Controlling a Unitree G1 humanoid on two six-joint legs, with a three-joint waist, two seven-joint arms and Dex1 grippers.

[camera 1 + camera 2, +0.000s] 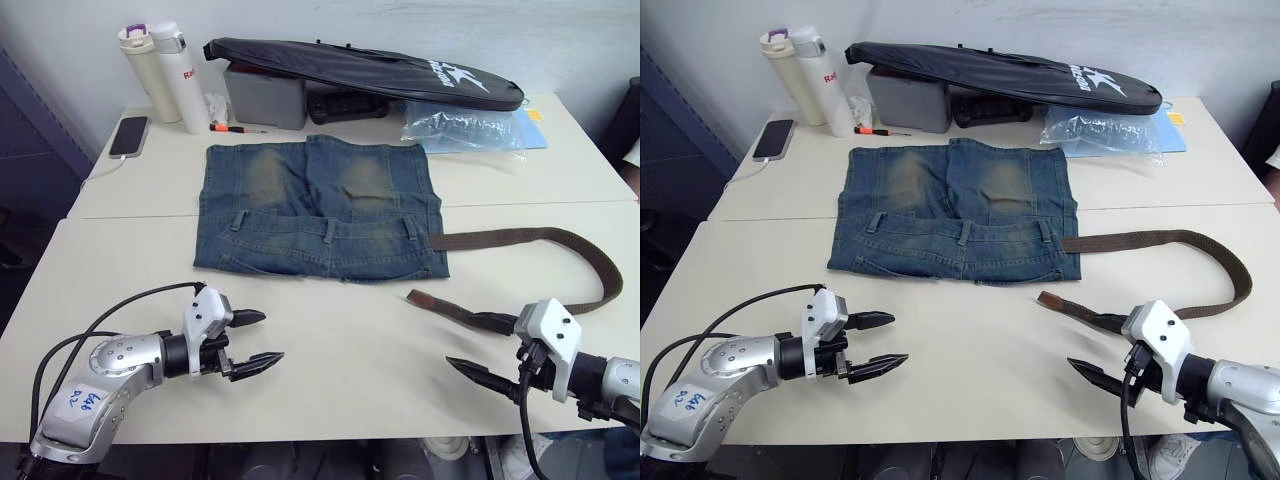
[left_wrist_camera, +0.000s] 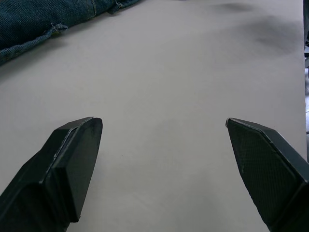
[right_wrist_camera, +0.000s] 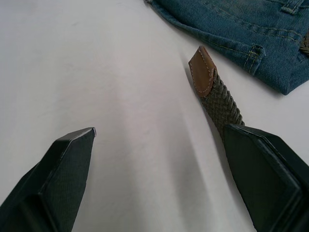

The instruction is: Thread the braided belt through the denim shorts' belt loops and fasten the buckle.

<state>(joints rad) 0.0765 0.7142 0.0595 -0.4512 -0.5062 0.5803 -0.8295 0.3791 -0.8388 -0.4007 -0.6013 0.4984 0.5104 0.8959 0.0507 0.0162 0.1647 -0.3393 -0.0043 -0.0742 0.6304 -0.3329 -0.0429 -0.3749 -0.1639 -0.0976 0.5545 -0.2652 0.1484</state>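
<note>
Your two head views look forward and down from above the near edge of the counter (image 1: 330,400), taking in its whole depth to the back wall; they share nearly the same scene, offset slightly sideways. Your left wrist view sits low and close over bare counter, catching a corner of the denim shorts (image 2: 34,21). Your right wrist view, equally low and close, faces the braided belt (image 3: 217,94) tip and the shorts' hem, both also seen from the head.
</note>
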